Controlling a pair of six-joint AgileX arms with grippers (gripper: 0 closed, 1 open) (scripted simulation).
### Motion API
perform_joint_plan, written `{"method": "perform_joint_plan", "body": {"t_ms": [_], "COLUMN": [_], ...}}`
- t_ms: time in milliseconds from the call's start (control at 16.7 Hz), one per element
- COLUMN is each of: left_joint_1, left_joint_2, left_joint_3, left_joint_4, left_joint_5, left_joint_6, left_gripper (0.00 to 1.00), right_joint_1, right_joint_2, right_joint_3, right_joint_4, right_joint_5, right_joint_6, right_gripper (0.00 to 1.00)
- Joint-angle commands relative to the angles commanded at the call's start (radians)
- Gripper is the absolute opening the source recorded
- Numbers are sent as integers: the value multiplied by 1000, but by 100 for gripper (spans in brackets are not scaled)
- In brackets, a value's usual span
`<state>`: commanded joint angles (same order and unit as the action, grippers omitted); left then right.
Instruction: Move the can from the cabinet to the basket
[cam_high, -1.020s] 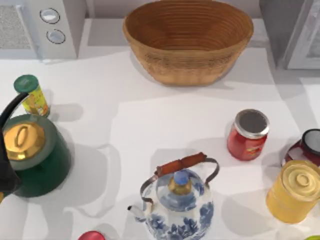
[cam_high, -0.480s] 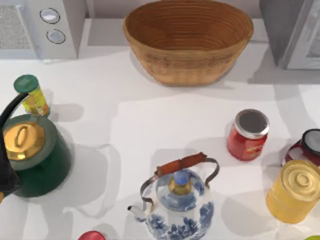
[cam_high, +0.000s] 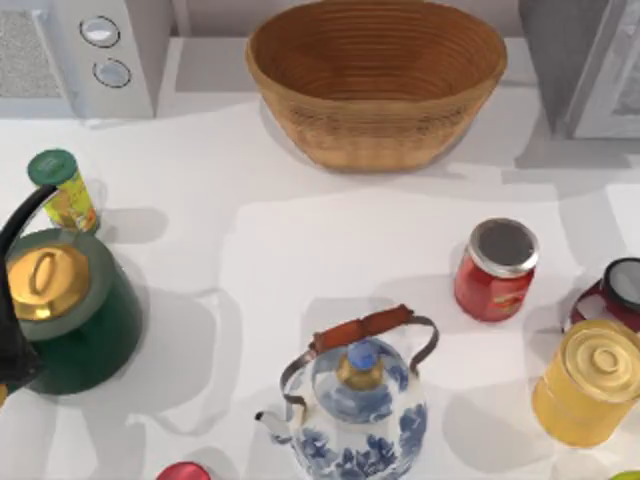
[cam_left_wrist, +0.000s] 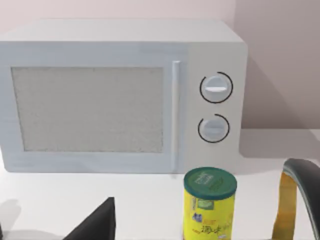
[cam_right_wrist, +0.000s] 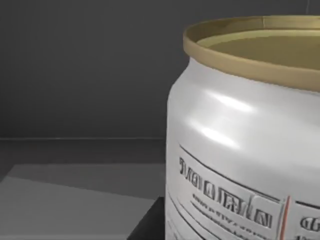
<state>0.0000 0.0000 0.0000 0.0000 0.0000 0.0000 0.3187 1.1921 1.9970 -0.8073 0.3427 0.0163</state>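
The can (cam_right_wrist: 245, 135), silver-white with dark lettering and a gold-tinted rim, stands upright inside the dark grey cabinet (cam_right_wrist: 80, 70). The right wrist view sees it from very close. A dark part of my right gripper (cam_right_wrist: 150, 225) shows just below the can. In the top view the cabinet (cam_high: 590, 60) is at the back right corner with its pale door panel angled outward. The wicker basket (cam_high: 376, 120) sits at the back centre, with nothing in it. My left gripper (cam_high: 12, 365) is parked at the left edge beside a green kettle.
A white microwave (cam_high: 85, 50) stands at the back left, with a yellow canister (cam_high: 62, 190) and a green kettle (cam_high: 70, 310) in front of it. A blue-white teapot (cam_high: 355, 400) stands front centre. A red jar (cam_high: 497, 268) and a yellow tin (cam_high: 590, 382) stand at the right.
The shadows on the table below the cabinet's door edge have shifted slightly at the back right. Everything on the table has stayed put.
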Motion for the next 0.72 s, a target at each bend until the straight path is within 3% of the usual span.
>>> {"method": "perform_joint_plan", "body": {"t_ms": [360,720], "left_joint_1": [0,0], "left_joint_2": [0,0], "left_joint_3": [0,0], "left_joint_4": [0,0], "left_joint_5": [0,0], "left_joint_6": [0,0], "left_gripper": [100,100], "right_joint_1": [-64,-148], "right_joint_2": [-160,-487], "right_joint_3": [-281,-892], "right_joint_4": [106,325], "right_joint_5": [-29,-129], "right_joint_6": [-1,-8], "right_gripper": [0,0]}}
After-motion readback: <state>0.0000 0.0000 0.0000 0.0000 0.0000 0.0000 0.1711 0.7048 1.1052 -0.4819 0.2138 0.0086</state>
